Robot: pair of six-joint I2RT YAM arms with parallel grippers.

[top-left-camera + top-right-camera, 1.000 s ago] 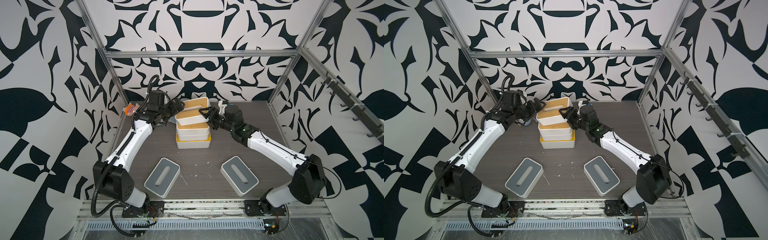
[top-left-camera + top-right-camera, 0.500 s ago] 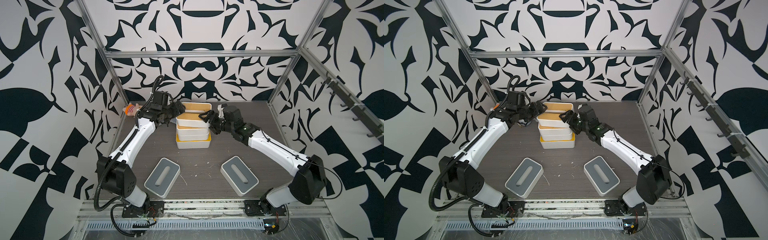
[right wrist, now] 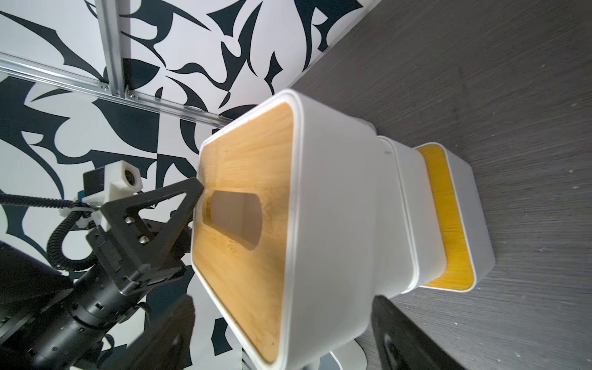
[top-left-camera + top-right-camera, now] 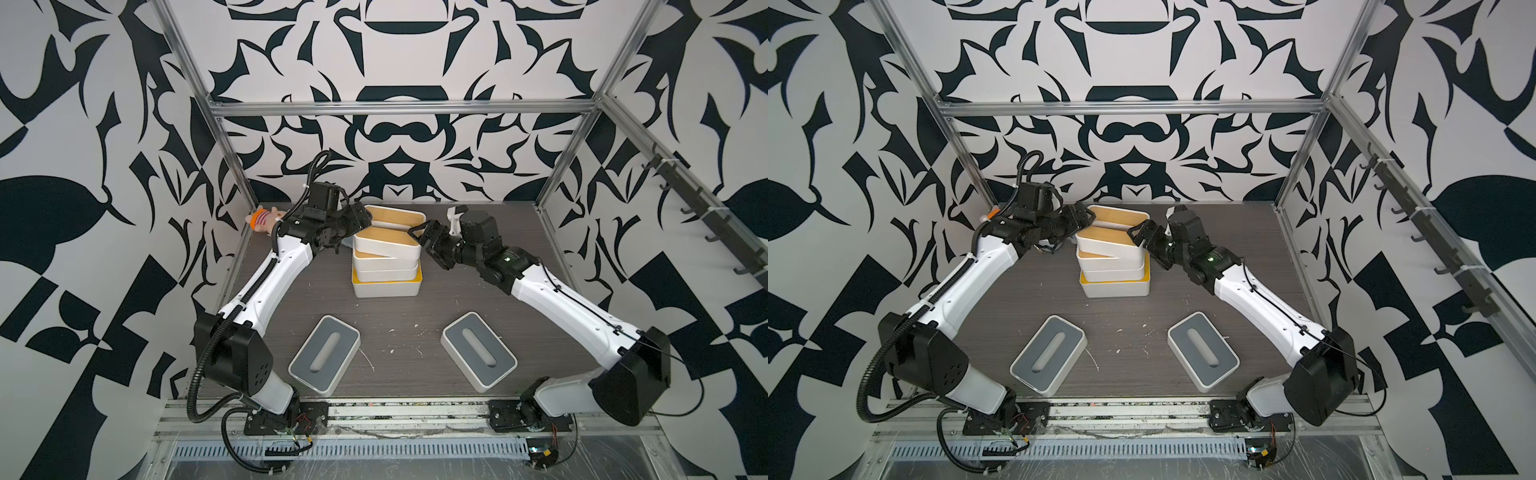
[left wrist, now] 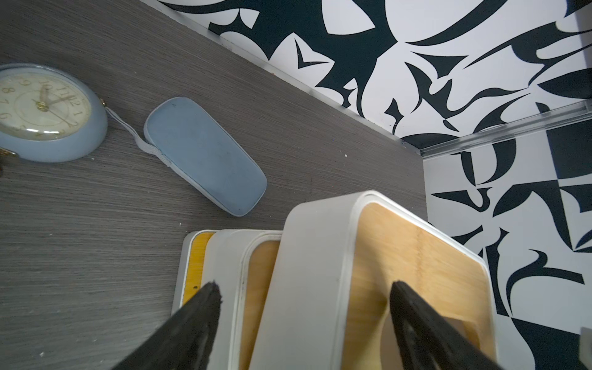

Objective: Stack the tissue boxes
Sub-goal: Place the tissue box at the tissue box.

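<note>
Standing at the front edge of the table [image 4: 399,320], one sees four tissue boxes stacked near the middle of the far edge. Base: yellow-lidded box [image 4: 386,286]. Above it: three bamboo-lidded boxes [image 4: 386,270]. The top box [image 4: 395,216] sits askew, turned out of line with those beneath and overhanging them. Its lid slot shows only a shaded interior; the contents cannot be determined.

Left end effector [image 4: 360,217]: spread, straddling the left end of the top box. One finger [image 3: 192,192] lies against the bamboo lid at the slot; the other stands clear of that box's wall. Right end effector [image 4: 424,241]: spread wide around the right end of the same box, not visibly pressing it.

Two more boxes rest flat near the front edge, well apart from the stack: a grey-lidded box [image 4: 325,353] toward the front left corner and a second grey-lidded box [image 4: 478,351] toward the front right. Each slot shows a pale interior.

Left of the stack, near the far edge, lie a blue-grey pouch [image 5: 205,153] and a blue-rimmed clock [image 5: 41,109], face up. A plush toy [image 4: 264,218] sits in the far left corner.
</note>
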